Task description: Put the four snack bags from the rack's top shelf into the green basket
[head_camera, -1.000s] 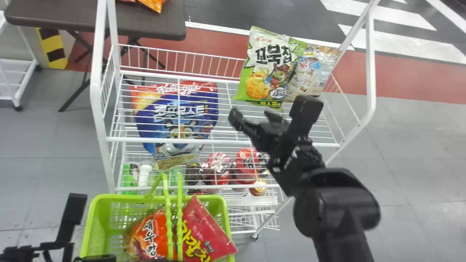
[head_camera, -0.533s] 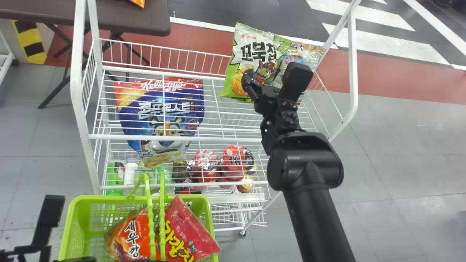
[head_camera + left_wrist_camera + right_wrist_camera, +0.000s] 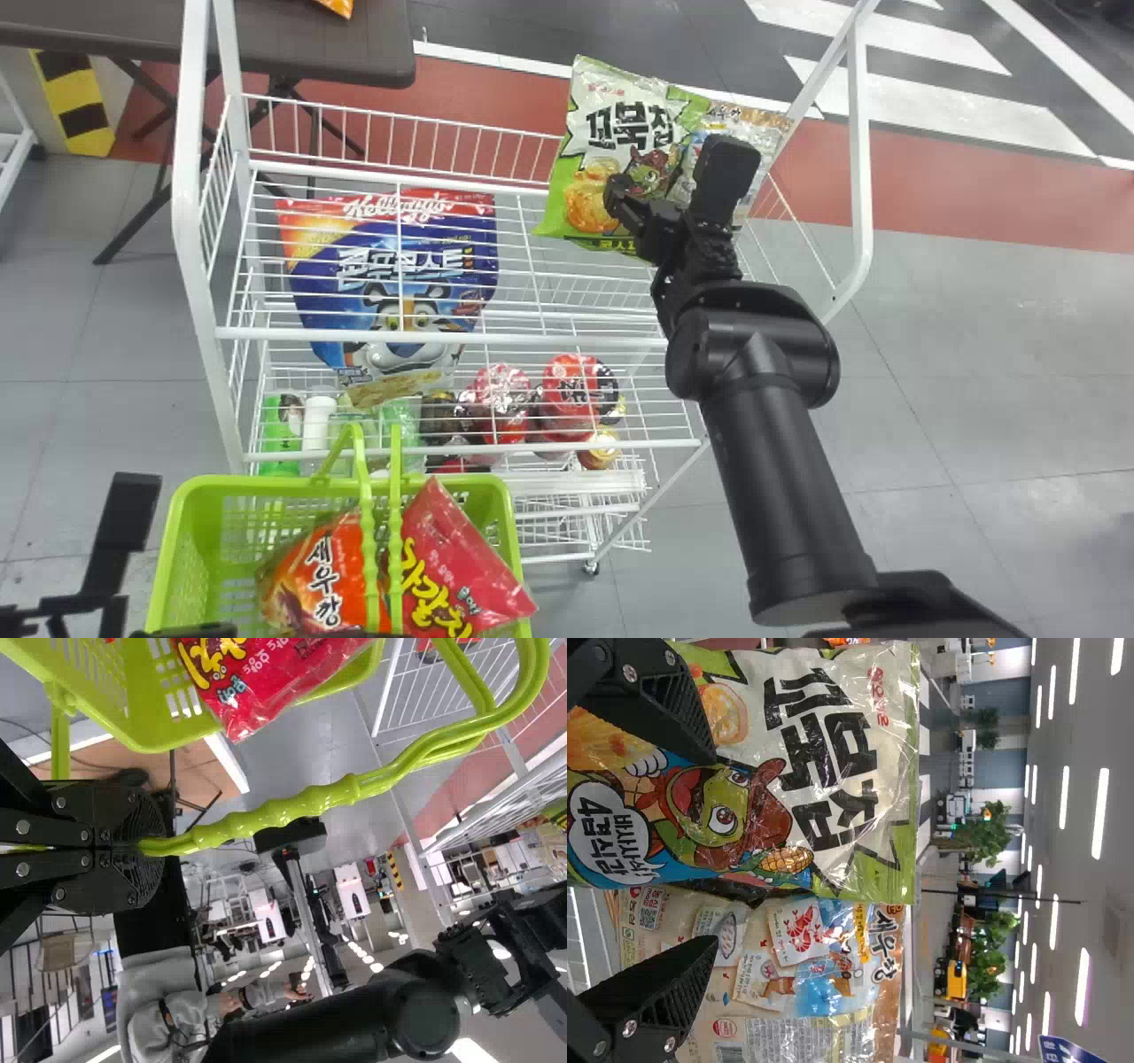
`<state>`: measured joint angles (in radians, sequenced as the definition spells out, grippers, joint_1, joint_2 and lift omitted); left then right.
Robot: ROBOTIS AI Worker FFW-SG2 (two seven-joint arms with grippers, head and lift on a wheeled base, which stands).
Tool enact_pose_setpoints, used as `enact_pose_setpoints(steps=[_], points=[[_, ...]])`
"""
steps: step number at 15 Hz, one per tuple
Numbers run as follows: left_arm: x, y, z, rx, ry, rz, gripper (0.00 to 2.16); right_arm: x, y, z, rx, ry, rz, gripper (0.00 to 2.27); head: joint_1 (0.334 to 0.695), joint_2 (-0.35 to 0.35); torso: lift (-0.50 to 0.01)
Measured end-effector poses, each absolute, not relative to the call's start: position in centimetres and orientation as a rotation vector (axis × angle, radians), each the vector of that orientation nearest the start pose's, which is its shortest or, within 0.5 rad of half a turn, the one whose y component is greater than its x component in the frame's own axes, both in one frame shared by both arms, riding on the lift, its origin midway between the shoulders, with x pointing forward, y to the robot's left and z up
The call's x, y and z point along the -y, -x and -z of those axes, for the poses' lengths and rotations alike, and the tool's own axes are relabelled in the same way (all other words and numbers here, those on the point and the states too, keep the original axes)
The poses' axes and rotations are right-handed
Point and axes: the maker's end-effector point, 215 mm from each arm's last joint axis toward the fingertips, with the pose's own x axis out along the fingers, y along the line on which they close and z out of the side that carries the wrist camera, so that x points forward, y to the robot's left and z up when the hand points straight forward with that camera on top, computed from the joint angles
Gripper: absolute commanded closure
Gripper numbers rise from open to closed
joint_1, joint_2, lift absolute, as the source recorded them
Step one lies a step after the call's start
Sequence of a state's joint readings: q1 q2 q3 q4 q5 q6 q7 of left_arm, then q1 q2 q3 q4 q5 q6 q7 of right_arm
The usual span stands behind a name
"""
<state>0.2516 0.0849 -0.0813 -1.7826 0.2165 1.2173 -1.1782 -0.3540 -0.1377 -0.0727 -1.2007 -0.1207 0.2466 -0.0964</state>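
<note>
At the rack's right rear, the green-and-white snack bag (image 3: 611, 128) leans beside a beige snack bag (image 3: 769, 128). My right gripper (image 3: 673, 173) is in front of them. In the right wrist view, its fingers stand apart; the right gripper (image 3: 713, 850) has one finger over the green-and-white bag (image 3: 824, 762), the other over the beige bag (image 3: 806, 983). The green basket (image 3: 182, 532) holds an orange bag (image 3: 314, 576) and a red bag (image 3: 461, 567). At the head view's bottom edge is my left gripper (image 3: 354, 634); in its wrist view the left gripper (image 3: 146, 847) is shut on the basket's handle (image 3: 301, 802).
The white wire rack (image 3: 496, 337) has upright posts at both sides. A blue cereal bag (image 3: 381, 275) shows through its wires at the left, with cups and bottles (image 3: 576, 399) lower down. Behind stands a dark table (image 3: 310, 44).
My right gripper has moved forward to the bags, then slightly to the right. The head view has shifted, so the rack and basket appear farther left. The left gripper keeps the handle.
</note>
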Motion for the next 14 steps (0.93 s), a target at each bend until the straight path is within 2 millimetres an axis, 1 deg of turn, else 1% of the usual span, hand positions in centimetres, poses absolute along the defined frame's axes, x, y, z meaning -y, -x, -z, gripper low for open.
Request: enact_pose_setpoints(steps=[1, 2, 3, 4, 5, 7, 9, 10, 12, 14], points=[[-0.3, -24.6, 48.3, -1.085, 0.824, 1.179, 2.12, 35.2, -68.5, 38.7, -0.278, -0.028, 0.175, 1.28, 0.695, -0.35, 0.0], [-0.3, -24.6, 48.3, -1.085, 0.825, 1.179, 2.12, 34.2, -68.8, 39.1, -0.303, -0.038, 0.127, 1.88, 0.695, -0.35, 0.0], [-0.3, -24.6, 48.3, -1.085, 0.825, 1.178, 2.12, 33.8, -68.8, 39.7, -0.325, -0.044, 0.106, 2.01, 0.695, -0.35, 0.0], [-0.4, -24.6, 48.4, -1.086, 0.825, 1.176, 2.12, 33.6, -68.5, 40.4, -0.345, -0.051, 0.096, 2.02, 0.695, -0.35, 0.0], [-0.4, -24.6, 48.4, -1.086, 0.825, 1.175, 2.12, 33.3, -68.1, 40.8, -0.351, -0.055, 0.088, 2.08, 0.695, -0.35, 0.0], [-0.4, -24.6, 48.4, -1.085, 0.826, 1.176, 2.12, 33.0, -67.5, 40.5, -0.334, -0.052, 0.078, 2.1, 0.695, -0.35, 0.0], [-0.4, -24.6, 48.4, -1.085, 0.826, 1.176, 2.12, 32.7, -67.0, 39.8, -0.316, -0.053, 0.07, 2.1, 0.695, -0.35, 0.0], [-0.4, -24.7, 48.3, -1.084, 0.826, 1.177, 2.12, 32.2, -66.4, 39.3, -0.304, -0.059, 0.057, 2.1, 0.695, -0.35, 0.0], [-0.4, -24.7, 48.2, -1.082, 0.824, 1.178, 2.12, 30.7, -64.6, 38.1, -0.301, -0.073, 0.015, 2.1, 0.695, -0.35, 0.0], [-0.5, -24.9, 48.2, -1.078, 0.822, 1.177, 2.12, 28.9, -61.7, 36.5, -0.327, -0.107, -0.041, 2.1, 0.695, -0.35, 0.0]])
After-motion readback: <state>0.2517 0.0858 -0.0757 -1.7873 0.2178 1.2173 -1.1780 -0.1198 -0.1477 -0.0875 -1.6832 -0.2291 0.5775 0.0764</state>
